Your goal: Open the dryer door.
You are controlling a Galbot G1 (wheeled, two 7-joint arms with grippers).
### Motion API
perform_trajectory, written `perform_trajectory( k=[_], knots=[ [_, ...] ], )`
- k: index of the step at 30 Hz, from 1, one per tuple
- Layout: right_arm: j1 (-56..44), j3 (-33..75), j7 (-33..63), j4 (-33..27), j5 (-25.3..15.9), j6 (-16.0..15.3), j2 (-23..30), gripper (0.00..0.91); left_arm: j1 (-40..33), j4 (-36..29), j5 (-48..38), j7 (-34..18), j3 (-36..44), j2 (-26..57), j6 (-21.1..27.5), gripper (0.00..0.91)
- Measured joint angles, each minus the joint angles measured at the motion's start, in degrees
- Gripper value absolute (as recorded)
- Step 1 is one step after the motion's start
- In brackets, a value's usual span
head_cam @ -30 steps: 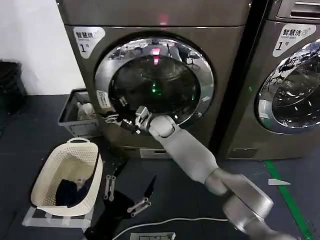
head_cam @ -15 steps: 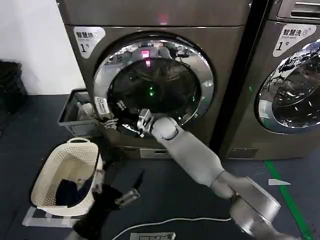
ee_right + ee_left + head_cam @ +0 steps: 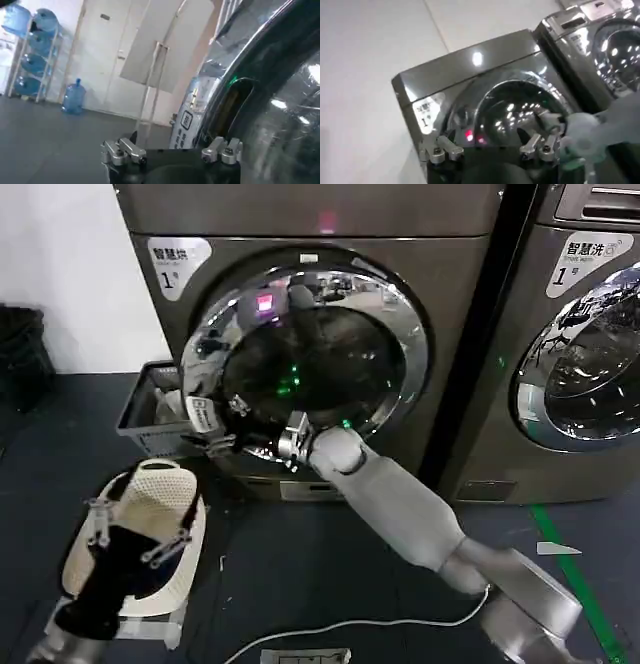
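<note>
Dark floor (image 3: 330, 584) lay before the dryer (image 3: 300, 224), its sticker (image 3: 177, 262) reading "1". My right pincer (image 3: 222, 427) was open at the dryer door (image 3: 305, 359), slightly ajar. My left pincer (image 3: 135, 529) hovered released over a basket (image 3: 165, 484).

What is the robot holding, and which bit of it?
The right gripper is at the lower left edge of the dryer door, on its chrome ring; it is open, not gripping. The left gripper is open, holding nothing, above the basket.
</note>
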Motion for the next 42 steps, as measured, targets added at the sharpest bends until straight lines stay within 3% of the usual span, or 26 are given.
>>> perform_trajectory(
  k=[7,14,25,34,42],
  knots=[
    [-2.0,-1.7,-4.0,6.9,3.8,1.7,-4.7,0.907,-1.7,2.0,-0.6,0.0,-2.9,0.8,-0.8,0.907],
    [-3.6,-1.4,-13.9,11.4,6.7,5.3,-9.6,0.907,-2.3,2.9,-2.9,0.6,-4.6,1.4,0.3,0.907],
    [-6.6,1.8,-30.5,17.3,12.7,4.3,-16.5,0.907,-4.5,3.7,-8.6,1.3,-8.2,2.1,2.5,0.907],
    [-10.4,6.3,-40.0,23.3,11.0,4.6,-22.2,0.907,-6.8,4.4,-8.4,3.4,-6.3,4.5,3.7,0.907],
    [-15.5,13.6,-41.9,26.8,10.5,5.0,-26.3,0.907,-9.2,5.8,-5.1,5.9,-0.3,8.2,3.6,0.907]
  ],
)
